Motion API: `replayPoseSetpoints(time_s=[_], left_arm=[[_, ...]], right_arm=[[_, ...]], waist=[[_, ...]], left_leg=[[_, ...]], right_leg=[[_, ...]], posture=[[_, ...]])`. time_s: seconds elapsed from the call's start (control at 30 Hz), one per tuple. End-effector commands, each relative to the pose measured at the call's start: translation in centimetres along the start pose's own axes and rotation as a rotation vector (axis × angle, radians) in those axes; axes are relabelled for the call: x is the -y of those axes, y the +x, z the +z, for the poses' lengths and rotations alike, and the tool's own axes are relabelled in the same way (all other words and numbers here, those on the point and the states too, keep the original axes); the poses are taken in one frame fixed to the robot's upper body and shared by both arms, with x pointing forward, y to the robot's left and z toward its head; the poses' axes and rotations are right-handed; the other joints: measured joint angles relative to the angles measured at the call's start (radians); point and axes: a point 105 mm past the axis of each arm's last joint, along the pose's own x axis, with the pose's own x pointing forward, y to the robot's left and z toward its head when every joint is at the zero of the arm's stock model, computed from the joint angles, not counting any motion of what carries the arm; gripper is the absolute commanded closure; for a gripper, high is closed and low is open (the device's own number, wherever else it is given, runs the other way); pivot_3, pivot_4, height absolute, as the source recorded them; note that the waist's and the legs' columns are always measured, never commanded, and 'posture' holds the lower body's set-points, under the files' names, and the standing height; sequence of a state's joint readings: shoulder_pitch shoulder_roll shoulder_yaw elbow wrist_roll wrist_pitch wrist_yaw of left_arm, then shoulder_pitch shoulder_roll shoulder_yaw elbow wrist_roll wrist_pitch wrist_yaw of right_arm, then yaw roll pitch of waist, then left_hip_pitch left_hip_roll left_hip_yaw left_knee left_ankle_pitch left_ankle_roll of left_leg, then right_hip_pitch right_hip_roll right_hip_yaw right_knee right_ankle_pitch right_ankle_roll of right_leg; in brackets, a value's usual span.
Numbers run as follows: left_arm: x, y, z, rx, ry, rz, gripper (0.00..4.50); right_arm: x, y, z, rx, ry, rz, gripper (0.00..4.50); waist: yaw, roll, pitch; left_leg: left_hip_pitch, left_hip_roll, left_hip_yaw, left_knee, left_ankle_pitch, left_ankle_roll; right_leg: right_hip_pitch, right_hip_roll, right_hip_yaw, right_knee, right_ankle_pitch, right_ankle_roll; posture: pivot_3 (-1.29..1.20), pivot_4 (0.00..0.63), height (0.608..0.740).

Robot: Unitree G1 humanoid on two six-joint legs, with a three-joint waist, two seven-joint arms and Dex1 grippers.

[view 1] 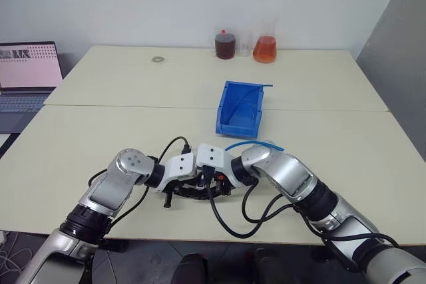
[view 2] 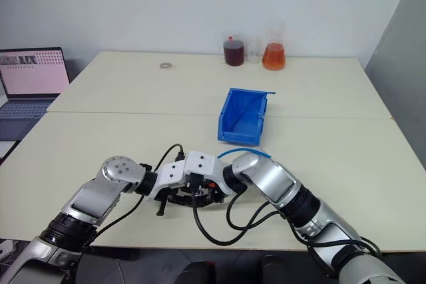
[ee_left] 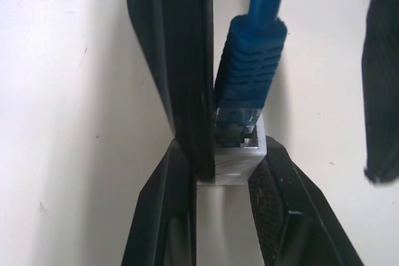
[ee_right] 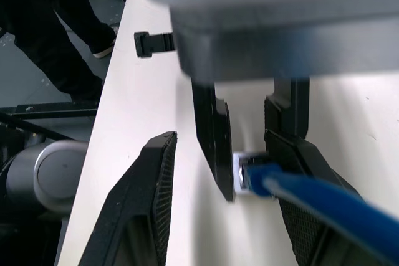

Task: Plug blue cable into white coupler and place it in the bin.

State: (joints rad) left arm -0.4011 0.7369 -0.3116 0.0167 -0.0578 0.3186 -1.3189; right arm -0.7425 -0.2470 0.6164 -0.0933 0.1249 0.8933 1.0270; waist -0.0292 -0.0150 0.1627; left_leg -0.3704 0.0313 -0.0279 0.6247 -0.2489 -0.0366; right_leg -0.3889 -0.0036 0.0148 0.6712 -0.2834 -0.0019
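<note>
Near the table's front edge my two grippers meet tip to tip. My left gripper (ee_left: 227, 154) is shut on the white coupler (ee_left: 240, 157), a tiny block pinched between its black fingers. The blue cable (ee_left: 249, 60) has its ribbed plug seated in the coupler's socket. In the right wrist view my right gripper (ee_right: 221, 154) stands open, its fingers wide on either side of the left gripper's fingers, the coupler (ee_right: 240, 172) and the cable (ee_right: 312, 200). The cable arcs back over my right wrist (view 1: 256, 144). The bin (view 1: 241, 108) stands just beyond both grippers.
A thin blue cord (view 1: 251, 91) leans inside the bin. Two flasks, one dark red (view 1: 225, 46) and one orange (view 1: 264, 50), stand at the table's far edge, with a small ring (view 1: 158, 59) to their left. A laptop (view 1: 26, 71) sits far left.
</note>
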Motion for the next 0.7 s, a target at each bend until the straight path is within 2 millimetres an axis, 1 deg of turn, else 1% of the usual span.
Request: replayPoseSetpoints(time_s=[0.03,0.1,0.2,0.33,0.57,0.7], left_arm=[[-0.6,-0.3,-2.5,-0.082,-0.08,0.059,3.7],[-0.7,-0.3,-2.6,-0.083,-0.081,0.06,3.7],[-0.7,-0.4,-2.6,-0.082,-0.082,0.062,3.7],[-0.7,-0.3,-2.5,-0.08,-0.08,0.056,3.7],[-0.6,-0.3,-2.6,-0.083,-0.08,0.051,3.7],[-0.5,-0.2,-2.5,-0.083,-0.079,0.049,3.7]], right_arm=[[0.0,-1.0,0.8,0.017,-0.014,0.01,2.13],[0.1,-1.3,1.1,0.029,-0.005,0.0,2.13],[0.2,-1.5,1.5,0.044,0.004,-0.01,2.13],[0.3,-1.3,2.0,0.068,0.008,-0.023,2.13],[0.6,-1.8,2.4,0.096,0.021,-0.042,2.13],[0.8,-1.8,2.9,0.121,0.031,-0.051,2.13]], waist=[[-0.001,0.0,0.001],[-0.001,0.0,0.001],[0.0,-0.001,0.001],[0.0,-0.001,0.001],[-0.001,-0.001,0.001],[-0.002,-0.001,0.001]], left_leg=[[-0.003,0.0,0.0,0.001,0.0,0.0],[-0.006,0.0,0.0,0.001,0.0,0.0],[-0.012,-0.001,0.0,0.002,0.0,0.0],[-0.013,-0.001,0.0,0.002,0.0,0.0],[-0.013,-0.001,0.001,0.002,0.0,0.0],[-0.014,-0.001,0.001,0.002,0.0,0.0]], right_leg=[[-0.001,0.0,0.0,0.0,0.001,0.001],[-0.003,0.0,0.0,0.0,0.004,0.007],[-0.008,0.0,-0.001,0.0,0.004,0.007],[-0.01,0.0,-0.001,0.0,0.004,0.007],[-0.011,0.002,-0.001,0.001,0.004,0.007],[-0.012,0.003,0.0,0.002,0.004,0.007]], posture=[[0.0,0.15,0.74],[0.0,0.15,0.74],[0.0,0.15,0.74],[0.0,0.15,0.74],[0.0,0.15,0.74],[0.0,0.15,0.74]])
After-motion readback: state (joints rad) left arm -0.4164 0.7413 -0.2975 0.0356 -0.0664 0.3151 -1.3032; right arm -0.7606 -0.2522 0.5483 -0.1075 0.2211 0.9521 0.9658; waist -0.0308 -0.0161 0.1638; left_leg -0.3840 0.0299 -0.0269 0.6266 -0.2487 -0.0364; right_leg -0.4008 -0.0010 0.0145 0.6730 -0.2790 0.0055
